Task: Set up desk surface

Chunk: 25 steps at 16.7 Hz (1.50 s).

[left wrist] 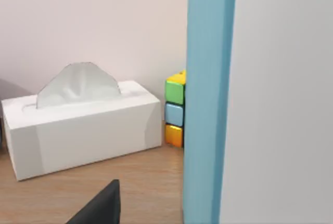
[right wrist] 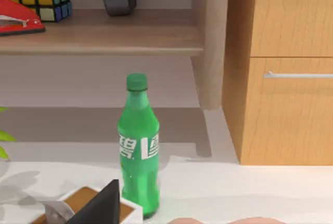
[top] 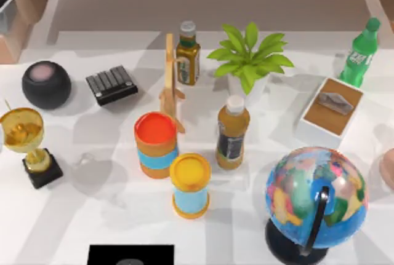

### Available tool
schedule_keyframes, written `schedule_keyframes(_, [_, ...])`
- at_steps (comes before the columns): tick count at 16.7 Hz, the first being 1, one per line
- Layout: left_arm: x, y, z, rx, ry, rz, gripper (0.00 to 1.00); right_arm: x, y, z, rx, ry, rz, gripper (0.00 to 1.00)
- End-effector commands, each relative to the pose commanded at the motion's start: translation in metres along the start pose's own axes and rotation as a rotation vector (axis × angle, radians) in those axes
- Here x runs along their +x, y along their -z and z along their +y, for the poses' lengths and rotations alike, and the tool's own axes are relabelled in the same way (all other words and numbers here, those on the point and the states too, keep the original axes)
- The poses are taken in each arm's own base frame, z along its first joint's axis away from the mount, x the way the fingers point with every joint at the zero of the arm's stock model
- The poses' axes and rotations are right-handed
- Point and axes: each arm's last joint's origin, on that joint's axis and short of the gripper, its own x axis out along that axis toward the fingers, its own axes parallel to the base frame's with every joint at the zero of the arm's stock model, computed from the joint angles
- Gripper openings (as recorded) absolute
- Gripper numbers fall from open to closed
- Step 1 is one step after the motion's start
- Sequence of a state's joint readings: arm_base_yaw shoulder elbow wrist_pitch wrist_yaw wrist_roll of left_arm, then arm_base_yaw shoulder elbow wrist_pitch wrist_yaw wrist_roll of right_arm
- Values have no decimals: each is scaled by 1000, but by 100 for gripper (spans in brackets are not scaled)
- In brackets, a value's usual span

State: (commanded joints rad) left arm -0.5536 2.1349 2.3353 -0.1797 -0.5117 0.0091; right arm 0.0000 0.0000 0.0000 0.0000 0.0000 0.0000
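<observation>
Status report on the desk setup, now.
Left gripper by the tissue box, right gripper facing the green bottle. Desk surface crowded: globe, trophy, plant, bottles. Nothing gripped in view.

Home office/study: white desk w/ globe, trophy, stapler, tissue box, wooden drawers.

1. Desk: white, faint grey mottling.
2. Globe: blue, with multicoloured patches.
3. Left of the globe: yellow-lidded can, red-lidded can (both with pale blue bands).
4. Bottle: green, white label.
5. Trophy: gold, black base.
</observation>
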Motion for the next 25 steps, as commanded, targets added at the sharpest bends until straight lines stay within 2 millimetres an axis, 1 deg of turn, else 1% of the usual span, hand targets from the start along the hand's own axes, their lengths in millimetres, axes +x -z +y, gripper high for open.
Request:
schedule_keyframes(3, [0, 0, 0, 0, 0, 0, 100, 0, 0, 0, 0, 0, 0, 100])
schedule_keyframes(16, [0, 0, 0, 0, 0, 0, 2, 0, 0, 0, 0, 0, 0, 100])
schedule_keyframes(17, [0, 0, 0, 0, 0, 0, 0, 0, 0, 0, 0, 0, 0, 100])
schedule_keyframes(25, [-1, 0, -1, 1, 3, -1, 0, 0, 0, 0, 0, 0, 0, 100])
